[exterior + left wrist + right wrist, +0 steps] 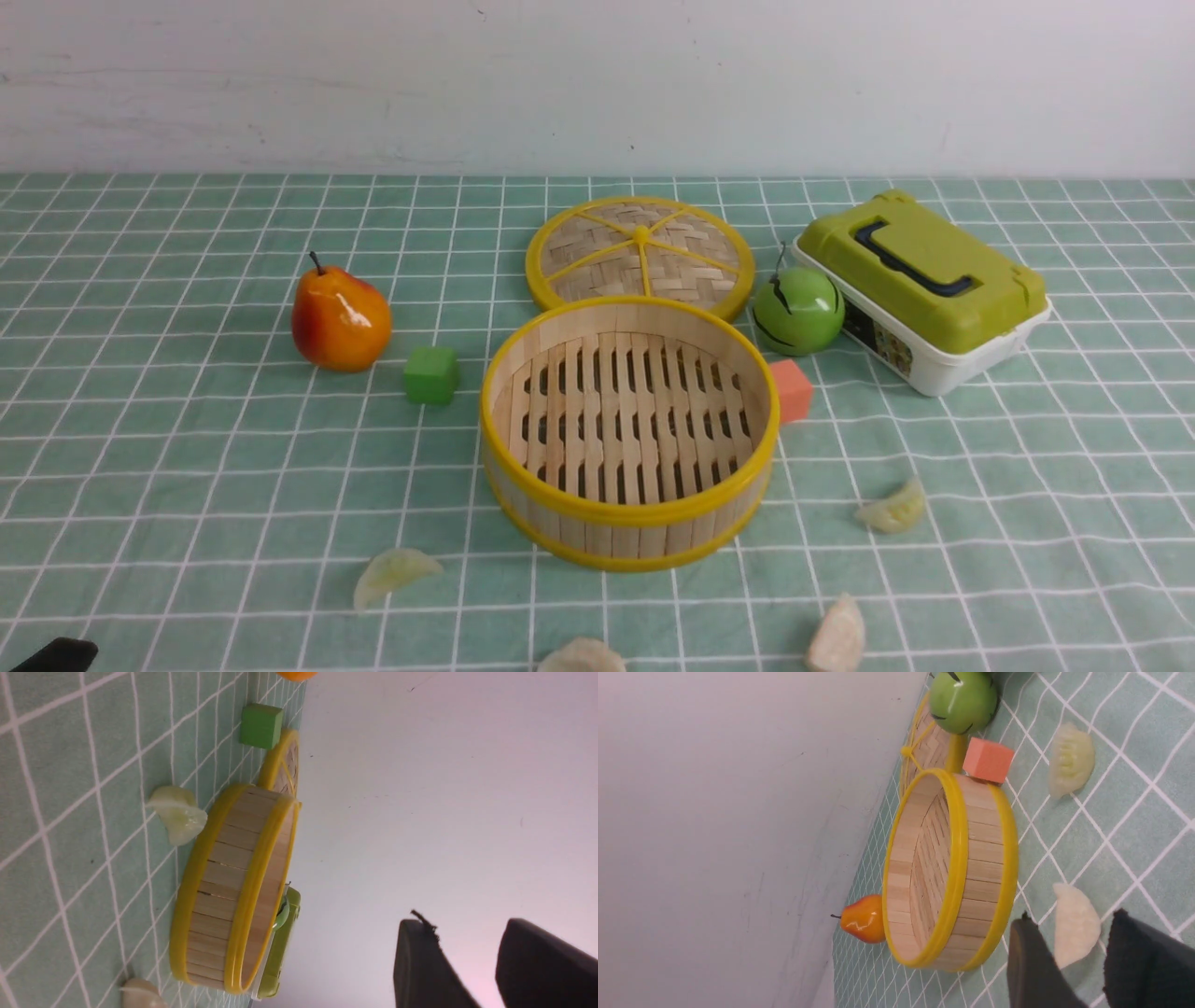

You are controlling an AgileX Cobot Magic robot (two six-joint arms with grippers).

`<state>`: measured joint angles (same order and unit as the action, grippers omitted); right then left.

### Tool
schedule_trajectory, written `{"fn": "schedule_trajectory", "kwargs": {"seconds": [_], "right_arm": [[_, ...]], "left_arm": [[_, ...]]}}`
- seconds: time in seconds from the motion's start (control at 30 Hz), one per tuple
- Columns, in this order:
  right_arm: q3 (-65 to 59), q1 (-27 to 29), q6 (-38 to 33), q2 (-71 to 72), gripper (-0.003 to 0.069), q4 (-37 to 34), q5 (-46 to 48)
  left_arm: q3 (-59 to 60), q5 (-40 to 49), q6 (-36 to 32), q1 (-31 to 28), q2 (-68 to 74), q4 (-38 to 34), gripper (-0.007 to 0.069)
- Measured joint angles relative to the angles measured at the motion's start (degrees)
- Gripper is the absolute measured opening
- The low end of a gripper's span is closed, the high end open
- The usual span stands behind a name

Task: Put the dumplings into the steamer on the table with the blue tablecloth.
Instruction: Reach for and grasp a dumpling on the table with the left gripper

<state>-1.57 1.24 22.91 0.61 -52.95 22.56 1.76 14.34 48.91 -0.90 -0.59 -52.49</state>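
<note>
Bamboo steamer (pixel 630 537) stands empty at the front view's centre on the bench (pixel 187 448); all four dumplings (pixel 397 574) lie outside it along the lower frame. My left end effector (pixel 467 938) and right end effector (pixel 1071 933) both gape, holding nothing. Picking has not yet begun, I judge. Next, the right should descend onto the dumpling (pixel 1078 905) showing between its fingers and close gently.
</note>
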Motion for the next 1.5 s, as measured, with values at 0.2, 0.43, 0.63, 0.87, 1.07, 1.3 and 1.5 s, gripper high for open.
{"fn": "schedule_trajectory", "kwargs": {"seconds": [0.2,0.43,0.63,0.87,1.07,1.3,1.5], "right_arm": [[0.0,0.0,-9.7,0.0,0.024,0.7,-0.38],[5.47,0.0,-24.86,-3.55,0.0197,2.2,2.07],[20.49,-0.39,-31.9,-23.03,-0.0008,14.09,6.83],[40.37,-4.21,-39.14,-45.4,-0.002,24.9,28.82],[46.84,-12.89,-43.23,-55.23,-0.002,25.35,33.29],[47.25,-19.0,-45.81,-59.64,-0.0018,25.35,32.3],[47.25,-19.03,-46.01,-60.0,-0.0015,25.55,31.58]], "left_arm": [[-6.81,2.53,-15.59,0.0,0.0,1.65,0.0228],[-24.59,21.13,-35.49,0.0,13.08,14.86,0.0041],[-42.49,40.42,-43.98,0.0,34.54,30.74,-0.0014],[-54.63,51.53,-47.54,6.34,54.75,38.94,-0.0014],[-58.46,50.09,-46.77,18.31,66.04,48.0,0.0],[-62.17,46.35,-41.99,26.02,80.78,54.7,0.0251],[-63.68,35.08,-42.6,26.84,91.87,56.96,0.0524]]}}
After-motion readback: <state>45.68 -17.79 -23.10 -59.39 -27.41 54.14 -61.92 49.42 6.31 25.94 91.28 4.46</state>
